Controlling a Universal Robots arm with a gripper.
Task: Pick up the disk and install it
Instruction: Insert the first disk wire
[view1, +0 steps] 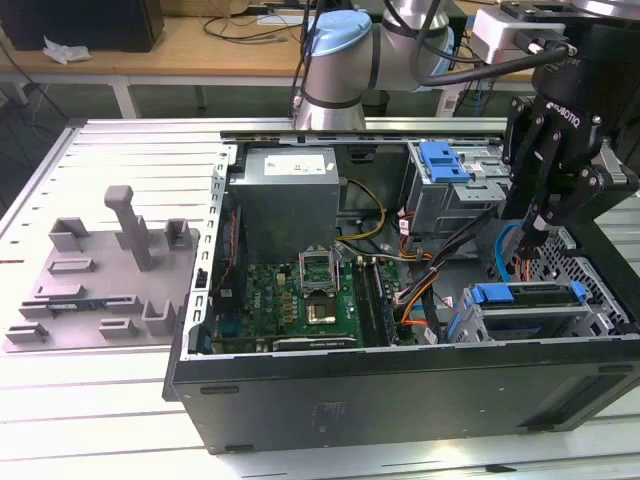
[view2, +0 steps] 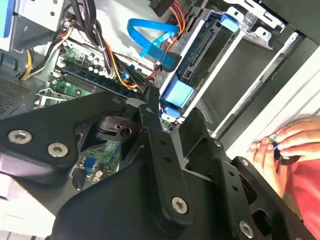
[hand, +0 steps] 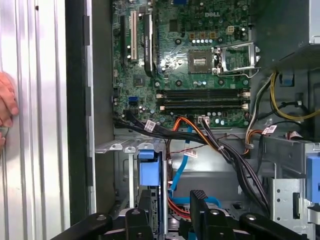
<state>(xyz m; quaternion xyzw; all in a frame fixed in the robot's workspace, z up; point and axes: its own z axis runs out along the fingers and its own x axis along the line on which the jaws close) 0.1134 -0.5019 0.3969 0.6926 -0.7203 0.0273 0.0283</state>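
The disk (view1: 527, 300) sits edge-up in the metal drive cage at the front corner of the open computer case, on the exterior view's right. It is a grey drive in a bright blue carrier (hand: 149, 170), whose blue tab (view2: 176, 96) shows in both wrist views. My black gripper (view1: 538, 240) hangs just above the cage, a little behind the disk. It is open (hand: 171, 201), and between its fingers I see cables and the edge of the cage. One finger (hand: 141, 212) lies in front of the carrier's edge, but I cannot tell whether they touch.
The case holds a green motherboard (view1: 300, 295), a grey power supply (view1: 290, 190), a second cage with a blue latch (view1: 445, 160) and loose cables including a blue one (view2: 150, 40). A grey fixture plate (view1: 100, 270) lies beside the case. A person's hand (view2: 285, 145) rests on the table near the case.
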